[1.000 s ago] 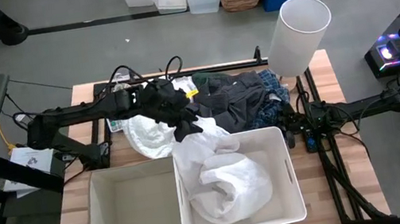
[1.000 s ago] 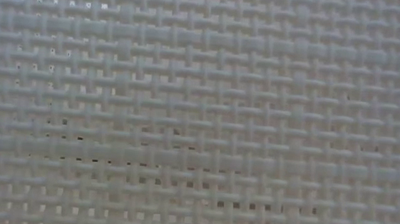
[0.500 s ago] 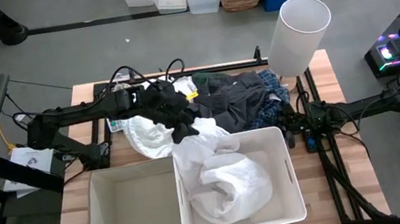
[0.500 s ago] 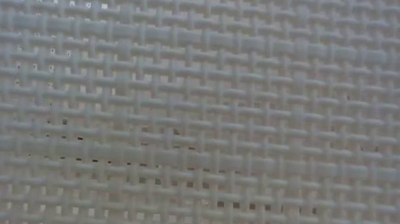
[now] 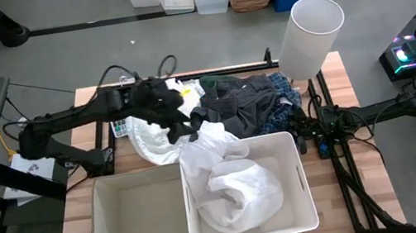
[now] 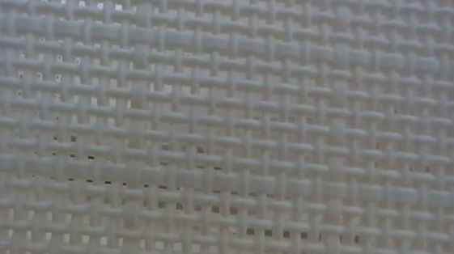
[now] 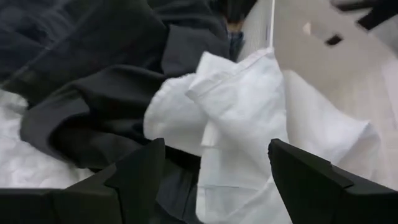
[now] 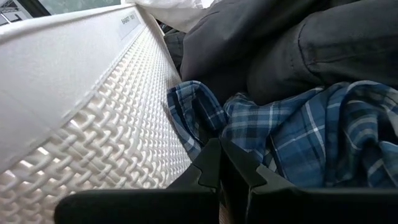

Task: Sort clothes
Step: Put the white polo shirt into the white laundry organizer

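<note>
My left gripper [image 5: 181, 122] is open and empty [image 7: 214, 180], above white cloth, just beyond the white bin's far left corner. A white garment [image 5: 208, 146] hangs over the white bin's [image 5: 309, 201] far rim, and it also shows in the left wrist view [image 7: 242, 118]. More white cloth [image 5: 237, 191] lies inside the bin. Another white garment [image 5: 151, 138] lies on the table. The plaid shirt [image 5: 284, 96] lies at the pile's right. My right gripper [image 8: 221, 167] is shut, low between the shirt [image 8: 298, 137] and the bin's wall [image 8: 99, 130]. My right gripper's shut fingers point level at the plaid shirt's near edge [image 8: 214, 124]. I cannot tell whether they touch it.
A beige bin [image 5: 109, 232] stands left of the white bin at the table's near edge. A tall white cylinder [image 5: 308, 34] stands at the far right corner. Cables [image 5: 122, 76] lie at the far left. The woven bin wall [image 6: 227, 127] fills the low view.
My left gripper has drawn back from the white bin's far rim toward the table's far left. The white garment stays hanging over the rim.
</note>
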